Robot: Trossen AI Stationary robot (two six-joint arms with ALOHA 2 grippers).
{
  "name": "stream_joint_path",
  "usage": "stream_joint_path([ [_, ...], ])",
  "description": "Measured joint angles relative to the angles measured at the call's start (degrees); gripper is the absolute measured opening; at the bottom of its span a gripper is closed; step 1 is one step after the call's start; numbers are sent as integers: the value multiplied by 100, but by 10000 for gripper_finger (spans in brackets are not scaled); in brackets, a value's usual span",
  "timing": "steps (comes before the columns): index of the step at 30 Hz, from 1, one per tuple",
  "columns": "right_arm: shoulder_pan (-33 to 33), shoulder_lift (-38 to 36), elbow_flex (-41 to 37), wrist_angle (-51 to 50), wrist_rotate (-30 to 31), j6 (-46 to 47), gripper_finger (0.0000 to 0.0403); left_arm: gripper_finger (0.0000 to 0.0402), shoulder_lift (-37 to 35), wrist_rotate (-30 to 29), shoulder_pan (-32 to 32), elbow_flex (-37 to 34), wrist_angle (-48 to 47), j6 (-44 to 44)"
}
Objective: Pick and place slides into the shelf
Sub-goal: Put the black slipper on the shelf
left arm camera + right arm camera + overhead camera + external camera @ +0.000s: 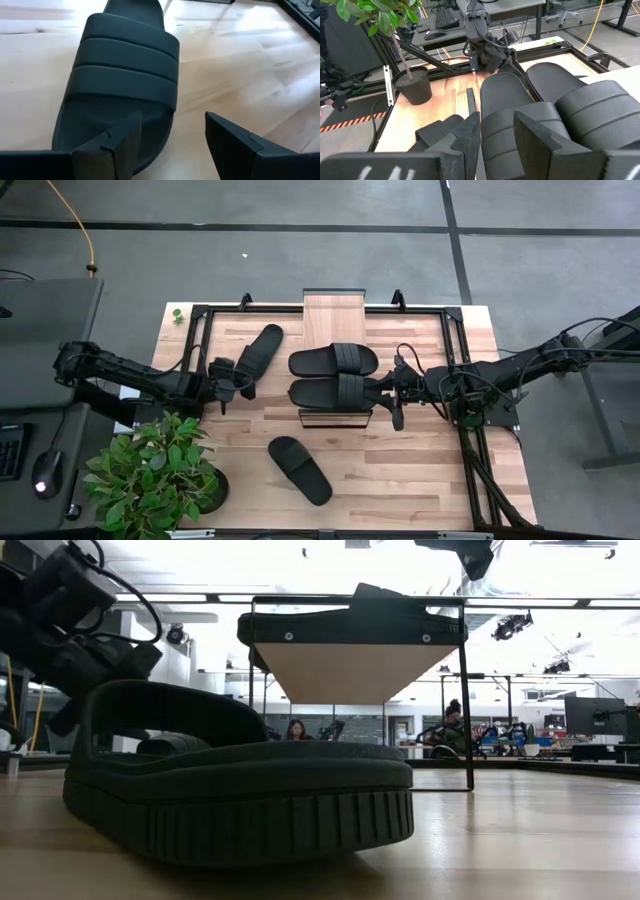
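Four black slides show in the high view. Two lie side by side across the shelf's (336, 310) wood top: the far slide (333, 360) and the near slide (330, 393). A third slide (259, 354) lies sole-down on the table left of the shelf. The fourth slide (299, 470) lies near the table's near edge and fills the low view (240, 790). My left gripper (226, 387) is open at the third slide's near end (115, 125). My right gripper (392, 398) is open at the right end of the near shelf slide (502, 125). My left gripper has one finger (117, 147) over the toe end (100, 120) of the third slide and the other over bare table; whether it touches I cannot tell. My right gripper comes level from the table's right; one finger (470, 135) stands beside the near shelf slide's edge, the other (540, 145) before its strap (505, 127); whether it touches I cannot tell.
A potted plant (150, 475) stands at the table's near left corner. A dark metal frame (200, 330) runs around the table's far part. Bare wood lies between the shelf's near end and the fourth slide. People sit in the room beyond (295, 728).
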Motion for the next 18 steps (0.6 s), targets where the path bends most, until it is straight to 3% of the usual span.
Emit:
stream_joint_path([
  [12, 0, 0, 0, 2, 22, 0, 110, 205, 412, 599, 591, 0, 314, 346],
  [18, 0, 2, 0, 2, 71, -2, 110, 205, 631, 569, 649, 0, 696, 421],
])
